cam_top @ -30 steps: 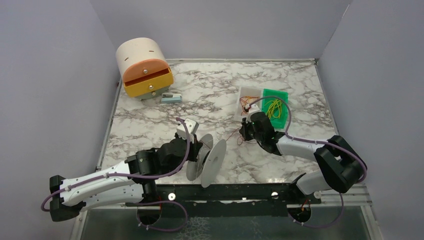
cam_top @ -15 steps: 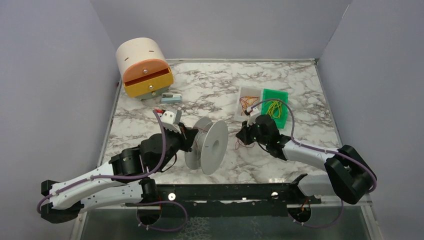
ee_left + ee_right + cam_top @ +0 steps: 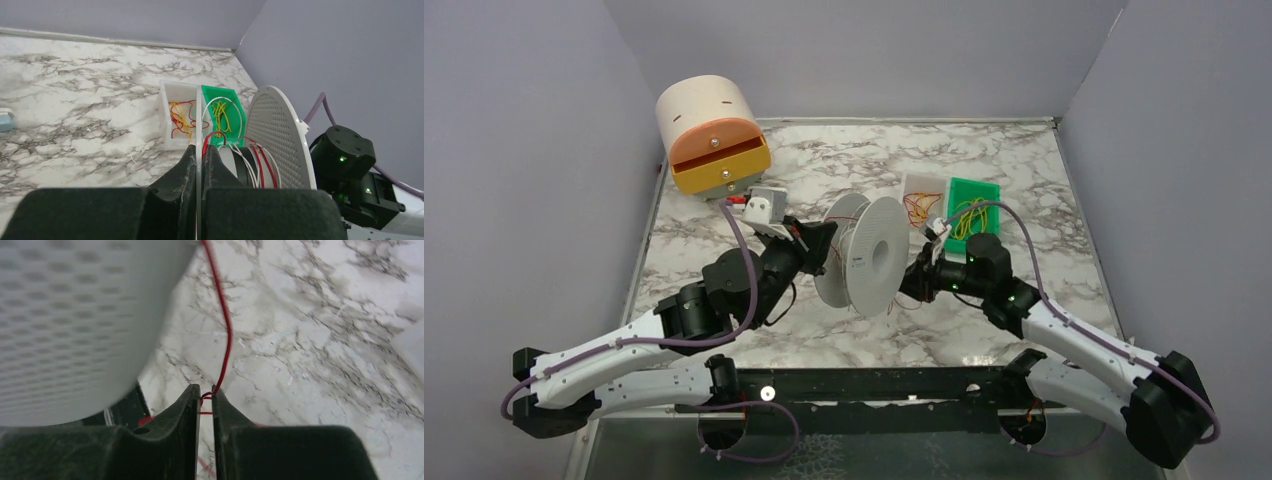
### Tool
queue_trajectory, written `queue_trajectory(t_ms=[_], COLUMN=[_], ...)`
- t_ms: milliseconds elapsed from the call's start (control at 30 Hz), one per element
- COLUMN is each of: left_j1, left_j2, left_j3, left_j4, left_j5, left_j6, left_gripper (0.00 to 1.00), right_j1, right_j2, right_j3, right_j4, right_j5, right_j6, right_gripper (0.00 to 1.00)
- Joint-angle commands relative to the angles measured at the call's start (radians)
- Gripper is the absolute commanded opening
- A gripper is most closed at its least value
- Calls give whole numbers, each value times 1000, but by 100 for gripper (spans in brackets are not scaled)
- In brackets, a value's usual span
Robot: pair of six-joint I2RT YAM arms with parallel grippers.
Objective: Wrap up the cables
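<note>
Clamping the left pincer (image 3: 198, 152) narrowly on one flange rim of the pale spool (image 3: 876, 255), holding it over mid worktop (image 3: 844, 165). Pinching the red cable (image 3: 227, 340) in the right pincer (image 3: 205, 394), nearly closed, just beside the other flange, and trailing it upward alongside that flange.

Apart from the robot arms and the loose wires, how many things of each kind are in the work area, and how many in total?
Grey spool: 1
Trays: 2, the white tray and the green tray
Round drawer box: 1
Small blue-grey item: 1
Total: 5
</note>
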State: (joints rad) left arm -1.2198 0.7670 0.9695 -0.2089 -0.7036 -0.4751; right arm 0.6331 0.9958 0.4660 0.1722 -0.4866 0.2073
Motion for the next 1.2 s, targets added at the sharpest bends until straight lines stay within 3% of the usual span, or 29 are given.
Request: queue_trajectory(t_ms=[0, 200, 433, 900, 1167], left_j1=[-4, -4, -5, -5, -4], left_j2=[36, 57, 76, 60, 35], left_j3=[68, 73, 74, 173, 196], left_j4=[194, 275, 313, 260, 194], left_j5=[2, -2, -6, 10, 43], left_j6=[26, 42, 52, 120, 89], left_gripper=[0, 0, 0, 0, 0], right_j1=[-5, -5, -4, -4, -4], right_j2=[-137, -264, -292, -496, -448], right_j3=[-18, -36, -92, 19, 80], right_j4=[-50, -82, -3, -324, -280], right_j5=[-192, -187, -229, 299, 175], right_j6=[9, 82, 149, 148, 92], right_gripper=[22, 25, 28, 54, 62])
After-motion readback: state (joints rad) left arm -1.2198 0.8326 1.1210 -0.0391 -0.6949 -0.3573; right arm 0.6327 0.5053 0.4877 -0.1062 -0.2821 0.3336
